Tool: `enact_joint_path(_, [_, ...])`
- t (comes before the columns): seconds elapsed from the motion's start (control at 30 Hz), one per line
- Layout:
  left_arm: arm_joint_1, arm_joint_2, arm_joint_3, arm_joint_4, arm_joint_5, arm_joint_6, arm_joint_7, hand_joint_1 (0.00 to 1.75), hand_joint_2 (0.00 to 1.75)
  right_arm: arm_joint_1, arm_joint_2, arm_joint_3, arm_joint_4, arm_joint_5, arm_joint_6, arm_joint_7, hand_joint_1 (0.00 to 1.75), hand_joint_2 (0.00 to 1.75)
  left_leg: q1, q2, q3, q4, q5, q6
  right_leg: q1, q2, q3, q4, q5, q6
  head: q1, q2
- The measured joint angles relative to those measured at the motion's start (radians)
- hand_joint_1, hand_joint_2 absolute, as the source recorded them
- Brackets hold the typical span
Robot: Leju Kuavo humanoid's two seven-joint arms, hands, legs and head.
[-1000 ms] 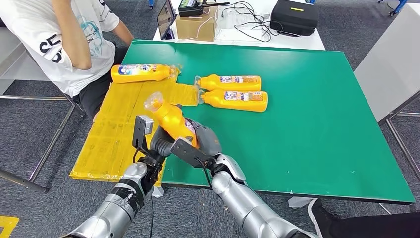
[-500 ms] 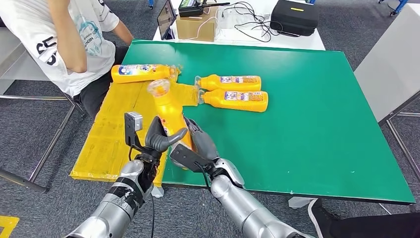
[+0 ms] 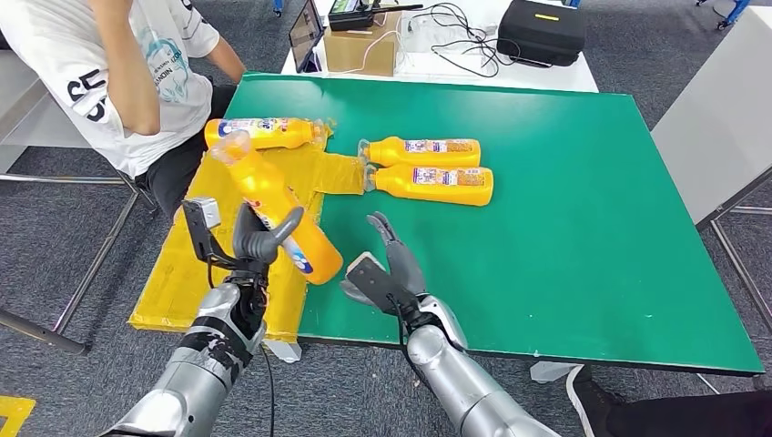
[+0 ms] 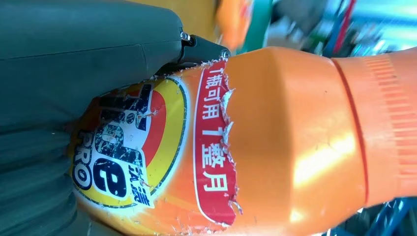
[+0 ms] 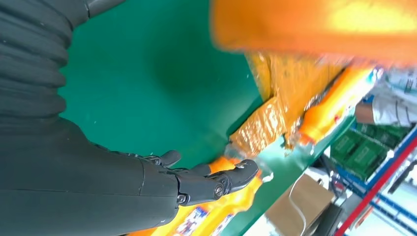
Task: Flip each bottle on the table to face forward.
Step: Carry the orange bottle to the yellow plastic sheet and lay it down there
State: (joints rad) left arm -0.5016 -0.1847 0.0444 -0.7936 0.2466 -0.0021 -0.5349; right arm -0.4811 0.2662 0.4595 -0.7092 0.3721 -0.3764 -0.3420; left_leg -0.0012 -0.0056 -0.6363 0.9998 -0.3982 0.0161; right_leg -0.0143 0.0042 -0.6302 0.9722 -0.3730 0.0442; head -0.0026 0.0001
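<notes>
My left hand [image 3: 258, 238] grips an orange bottle [image 3: 278, 211] above the yellow sheet [image 3: 214, 246], lifted and tilted, its cap end up toward the far left. Up close the bottle [image 4: 275, 142] shows a torn colourful label, with my left hand [image 4: 74, 73] wrapped round it. My right hand [image 3: 390, 266] hovers over the green table [image 3: 564, 191] just right of the bottle, fingers spread and holding nothing; the same right hand [image 5: 147, 191] appears against the green surface. Two orange bottles [image 3: 421, 151] [image 3: 430, 184] lie side by side at mid-table. A third [image 3: 261, 133] lies at the sheet's far end.
A person in a white T-shirt [image 3: 109, 73] sits at the table's far left corner, close to the far bottle. A cardboard box [image 3: 362, 47], cables and a black case [image 3: 541, 29] sit on the white table behind. The right half of the green table holds no objects.
My right hand has let go of the bottle and opened. My left hand has swung the bottle left over the yellow sheet, its cap end tipping toward the far left.
</notes>
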Motion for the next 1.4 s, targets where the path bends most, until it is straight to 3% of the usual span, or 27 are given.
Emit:
enact_joint_path(0.2, [-0.053,0.076,0.010,0.046,-0.292,0.255,-0.088,1.75,1.75,0.036,-0.029,-0.054,-0.093,-0.041,-0.012,-0.035,0.00,1.75,0.000,0.000,0.000,0.000,0.000,0.000,0.000,0.000,0.000,0.000,0.000,0.000,0.000,0.000])
enact_joint_path(0.3, [-0.101,0.133,-0.020,0.135,-0.561,0.423,-0.056,1.75,1.75,0.051,-0.042,-0.084,-0.150,-0.065,-0.011,-0.047,0.00,1.75,0.000,0.000,0.000,0.000,0.000,0.000,0.000,0.000,0.000,0.000,0.000,0.000,0.000,0.000])
enact_joint_path(0.37, [-0.125,0.169,-0.055,0.195,-0.672,0.469,-0.027,1.75,1.75,0.056,-0.049,-0.097,-0.178,-0.072,-0.010,-0.051,0.00,1.75,0.000,0.000,0.000,0.000,0.000,0.000,0.000,0.000,0.000,0.000,0.000,0.000,0.000,0.000])
enact_joint_path(0.53, [-0.157,0.211,-0.103,0.277,-0.724,0.489,-0.003,1.75,1.75,0.062,-0.059,-0.115,-0.215,-0.073,-0.007,-0.051,0.00,1.75,0.000,-0.001,0.000,0.000,0.000,0.000,0.000,0.000,0.000,0.000,0.000,0.000,0.000,0.000])
enact_joint_path(0.67, [-0.185,0.232,-0.160,0.326,-0.871,0.509,0.087,1.75,1.75,0.062,-0.061,-0.119,-0.227,-0.076,0.005,-0.052,0.00,1.75,0.000,-0.001,0.000,0.000,0.000,0.000,0.000,0.000,0.000,0.000,0.000,0.000,0.000,0.000])
enact_joint_path(0.83, [-0.214,0.271,-0.282,0.389,-1.116,0.423,0.213,1.75,1.75,0.062,-0.061,-0.120,-0.233,-0.077,0.039,-0.053,0.00,1.75,0.000,0.000,0.001,0.000,0.000,0.000,0.000,0.000,0.001,0.000,0.000,0.000,0.000,0.000])
enact_joint_path(1.07, [-0.221,0.313,-0.440,0.443,-1.317,0.336,0.270,1.75,1.75,0.062,-0.060,-0.120,-0.255,-0.086,0.063,-0.060,0.00,1.75,0.000,0.001,0.003,-0.001,0.000,0.000,0.000,0.000,0.003,0.001,0.000,0.000,0.000,0.000])
enact_joint_path(1.1, [-0.221,0.314,-0.454,0.446,-1.328,0.341,0.274,1.67,1.75,0.062,-0.059,-0.120,-0.258,-0.087,0.069,-0.060,0.00,1.75,0.000,0.000,0.004,-0.001,0.000,0.000,0.000,0.000,0.004,0.001,0.000,0.000,0.000,0.000])
enact_joint_path(1.23, [-0.221,0.314,-0.488,0.457,-1.362,0.355,0.278,0.03,1.75,0.062,-0.055,-0.117,-0.260,-0.087,0.091,-0.063,0.00,1.75,0.000,-0.001,0.006,-0.001,0.000,0.000,0.000,0.000,0.006,0.000,0.000,0.000,0.000,0.000])
enact_joint_path(1.4, [-0.225,0.313,-0.517,0.465,-1.400,0.346,0.298,0.00,1.75,0.062,-0.046,-0.106,-0.260,-0.086,0.106,-0.065,0.00,1.75,0.000,-0.001,0.009,-0.001,0.000,0.000,0.000,0.000,0.010,0.000,0.000,0.000,0.000,0.000])
